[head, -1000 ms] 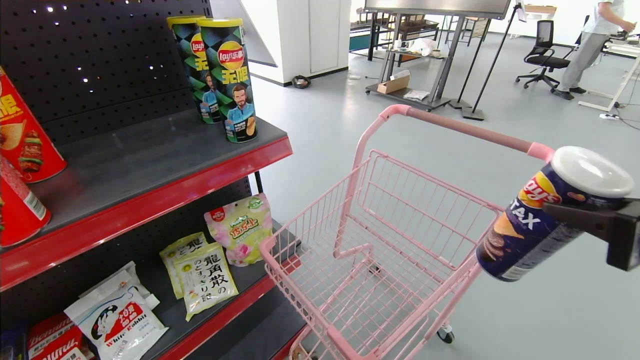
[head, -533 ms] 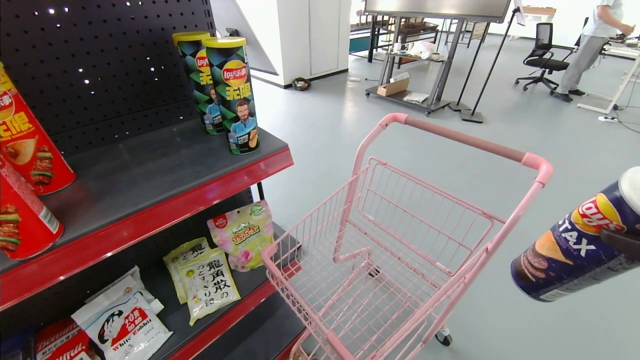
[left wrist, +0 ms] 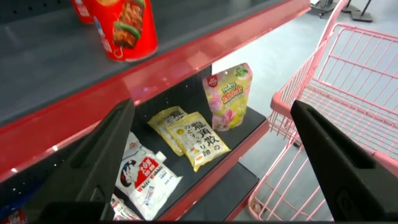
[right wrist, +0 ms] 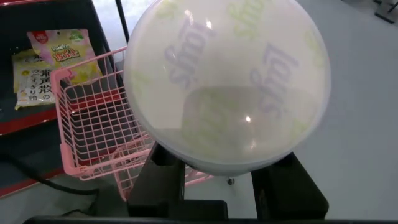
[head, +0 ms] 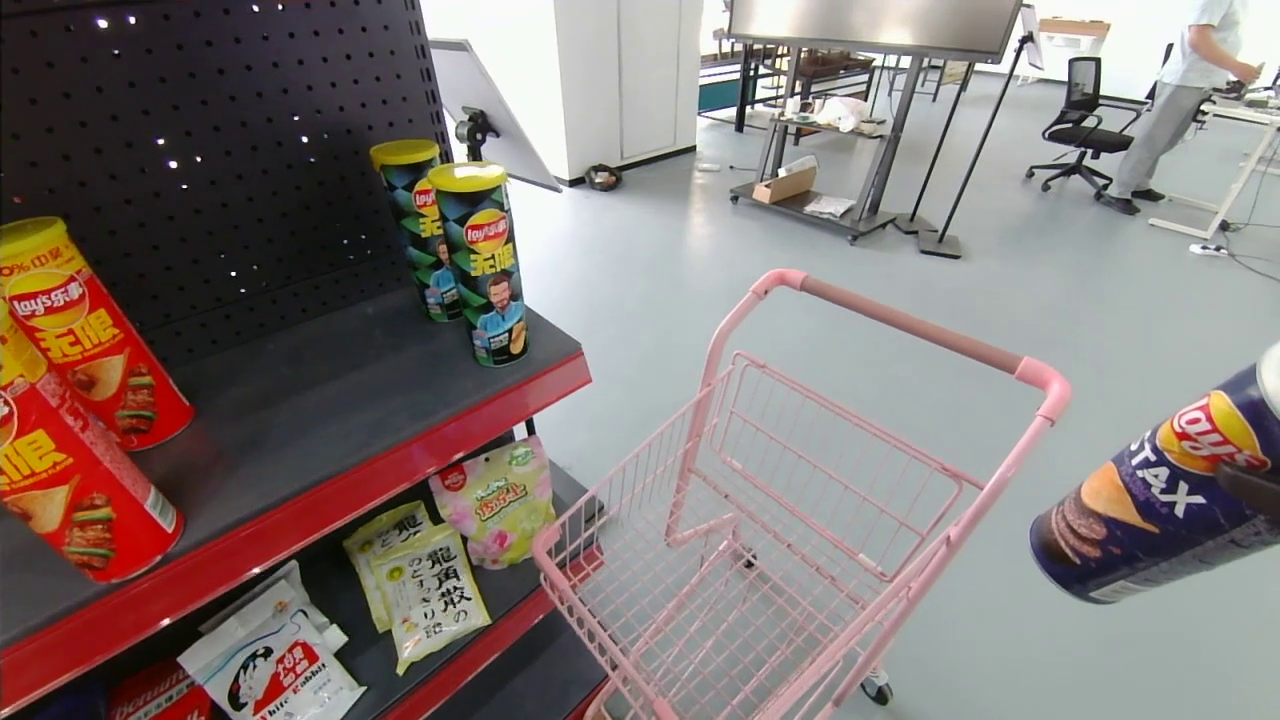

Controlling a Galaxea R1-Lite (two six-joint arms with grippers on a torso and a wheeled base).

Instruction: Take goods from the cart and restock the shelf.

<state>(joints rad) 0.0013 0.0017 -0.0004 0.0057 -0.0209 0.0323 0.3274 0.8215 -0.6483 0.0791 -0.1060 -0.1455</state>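
A dark blue chip can [head: 1150,510] with a white lid [right wrist: 227,87] hangs tilted in the air, to the right of the pink cart [head: 900,320]. My right gripper [right wrist: 221,174] is shut on it, one finger [head: 1250,487] crossing its side. The cart basket [head: 625,630] holds no goods that I can see. On the upper shelf [head: 300,400] at the left stand two green cans [head: 490,265] and two red cans [head: 90,330]. My left gripper [left wrist: 211,106] is open with nothing in it, in front of the shelf's red edge [left wrist: 186,56].
Several snack bags [head: 425,590] lie on the lower shelf beside the cart's front corner. Between the red and green cans the upper shelf is bare. Grey floor spreads behind and right of the cart; a display stand [head: 870,120] and an office chair [head: 1085,125] stand far back.
The blue can in my right gripper has drawn off from the cart's handle corner to the right. The head camera has shifted, so shelf and cart sit lower in view.
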